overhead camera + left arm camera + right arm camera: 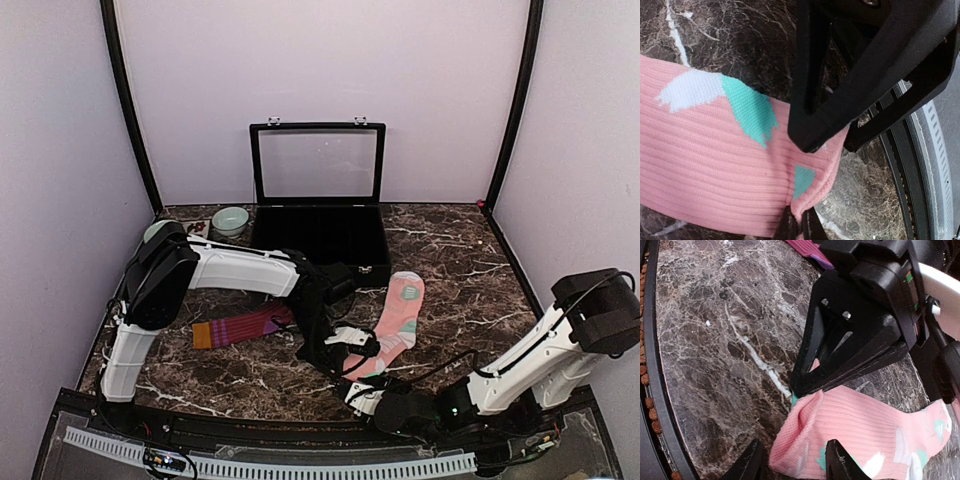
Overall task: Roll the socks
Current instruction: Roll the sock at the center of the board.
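Note:
The salmon-pink sock (400, 315) with mint and white patches lies flat right of centre, its near end lifted slightly. My left gripper (346, 352) is shut on that end's edge; in the left wrist view its fingertips (800, 226) pinch a fold of pink sock (715, 165). My right gripper (362, 388) comes in from the near side and stands open. Its fingers (840, 460) straddle the bunched corner of the pink sock (865, 430), just under the left gripper (805, 385). The maroon sock (245, 326) with purple stripes and orange cuff lies flat to the left, untouched.
An open black case (320, 240) with its lid upright stands at the back centre. A mint bowl (230, 220) sits to its left. The table's front rail (300, 465) runs right behind the right gripper.

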Controlling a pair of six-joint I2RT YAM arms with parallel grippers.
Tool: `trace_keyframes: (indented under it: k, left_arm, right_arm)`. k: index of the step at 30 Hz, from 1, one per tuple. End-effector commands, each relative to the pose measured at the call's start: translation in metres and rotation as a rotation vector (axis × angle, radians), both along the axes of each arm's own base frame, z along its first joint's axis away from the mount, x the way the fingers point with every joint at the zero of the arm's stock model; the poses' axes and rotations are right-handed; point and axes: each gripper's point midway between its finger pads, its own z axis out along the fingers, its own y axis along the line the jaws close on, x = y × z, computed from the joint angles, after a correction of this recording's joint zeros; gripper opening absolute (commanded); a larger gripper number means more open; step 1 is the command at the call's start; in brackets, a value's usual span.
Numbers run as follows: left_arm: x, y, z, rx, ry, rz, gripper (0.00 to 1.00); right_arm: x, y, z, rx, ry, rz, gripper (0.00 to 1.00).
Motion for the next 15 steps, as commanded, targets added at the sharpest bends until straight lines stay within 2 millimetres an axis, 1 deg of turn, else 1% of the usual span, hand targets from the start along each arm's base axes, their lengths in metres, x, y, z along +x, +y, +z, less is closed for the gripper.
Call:
trace_keyframes:
  k: [1,4,7,11,13,15]
  left_arm:
    - [-0.007,0.022,-0.025,0.13,0.029,-0.005,0.0]
    - [-0.005,0.022,-0.026,0.136,0.022,0.001,0.0]
    - [-0.005,0.024,-0.029,0.146,0.012,0.003,0.0]
    - [-0.001,0.026,-0.033,0.158,-0.013,0.006,0.0]
    - [0.0,0.025,-0.034,0.158,-0.018,0.013,0.0]
    - [0.003,0.022,-0.034,0.152,-0.029,0.021,0.0]
  right_arm:
    - [0.003,0.008,-0.003,0.015,0.018,-0.003,0.4]
    - [0.012,0.006,-0.001,0.042,0.018,-0.057,0.32]
    - [0.013,0.008,-0.001,0.061,0.03,-0.074,0.27]
    - [0.013,0.009,-0.004,0.074,0.059,-0.1,0.17]
    - [0.011,0.009,-0.003,0.091,0.087,-0.112,0.15]
    - [0.008,0.009,0.003,0.109,0.085,-0.12,0.19]
